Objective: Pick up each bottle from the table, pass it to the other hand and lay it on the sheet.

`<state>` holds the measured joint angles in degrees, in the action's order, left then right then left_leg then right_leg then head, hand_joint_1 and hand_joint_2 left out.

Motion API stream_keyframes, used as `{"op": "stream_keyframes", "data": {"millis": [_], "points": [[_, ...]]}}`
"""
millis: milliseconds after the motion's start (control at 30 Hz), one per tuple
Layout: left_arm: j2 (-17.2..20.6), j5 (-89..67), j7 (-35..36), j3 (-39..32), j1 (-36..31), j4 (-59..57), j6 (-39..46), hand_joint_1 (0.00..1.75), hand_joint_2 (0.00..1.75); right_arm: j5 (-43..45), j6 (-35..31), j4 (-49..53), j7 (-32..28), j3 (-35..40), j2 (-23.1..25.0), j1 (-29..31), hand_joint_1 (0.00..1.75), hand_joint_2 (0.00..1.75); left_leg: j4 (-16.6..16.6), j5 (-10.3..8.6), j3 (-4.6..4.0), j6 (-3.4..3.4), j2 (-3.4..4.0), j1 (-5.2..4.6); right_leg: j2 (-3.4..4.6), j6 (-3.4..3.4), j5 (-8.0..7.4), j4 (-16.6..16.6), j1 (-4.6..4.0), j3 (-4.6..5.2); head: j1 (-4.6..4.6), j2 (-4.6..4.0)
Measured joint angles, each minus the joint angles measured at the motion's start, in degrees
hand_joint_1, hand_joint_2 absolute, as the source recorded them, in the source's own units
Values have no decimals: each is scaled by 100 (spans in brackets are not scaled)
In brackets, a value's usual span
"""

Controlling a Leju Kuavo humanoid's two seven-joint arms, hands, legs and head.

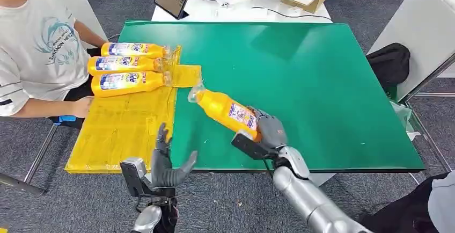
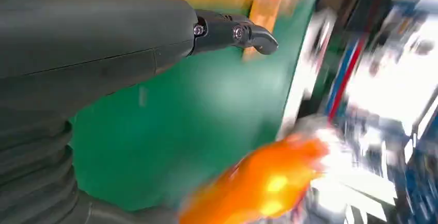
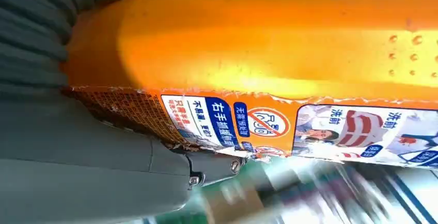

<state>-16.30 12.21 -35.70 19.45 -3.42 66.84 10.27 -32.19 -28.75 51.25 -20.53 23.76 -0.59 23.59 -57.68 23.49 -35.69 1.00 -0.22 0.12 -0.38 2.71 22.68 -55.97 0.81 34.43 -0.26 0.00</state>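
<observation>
Now right hand [image 1: 266, 133] grips orange detergent bottle [image 1: 228, 111] by its base, cap aimed at the yellow sheet [image 1: 123, 128], above the green bench [image 1: 300, 77]. Left hand [image 1: 166, 164] waits empty, fingers spread, likely for handover. Three bottles [image 1: 127, 64] already lie on sheet.

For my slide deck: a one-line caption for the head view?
Right hand holds orange bottle over green table; left hand waits open.
</observation>
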Motion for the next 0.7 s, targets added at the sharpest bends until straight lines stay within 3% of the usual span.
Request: {"op": "stream_keyframes", "data": {"millis": [333,700], "points": [[144,1032,628,360,-8,286,-1499,0,175,0,-430,386,-965,-210,293,-573,175,175,0,4,-14,5,1,-6,1,4,2,2,7,15,0,0],[221,1187,652,481,-3,490,-1499,0,175,188,-91,206,-1315,-125,702,-722,175,175,1,4,-18,4,3,-4,2,3,3,2,5,21,2,0]]}}
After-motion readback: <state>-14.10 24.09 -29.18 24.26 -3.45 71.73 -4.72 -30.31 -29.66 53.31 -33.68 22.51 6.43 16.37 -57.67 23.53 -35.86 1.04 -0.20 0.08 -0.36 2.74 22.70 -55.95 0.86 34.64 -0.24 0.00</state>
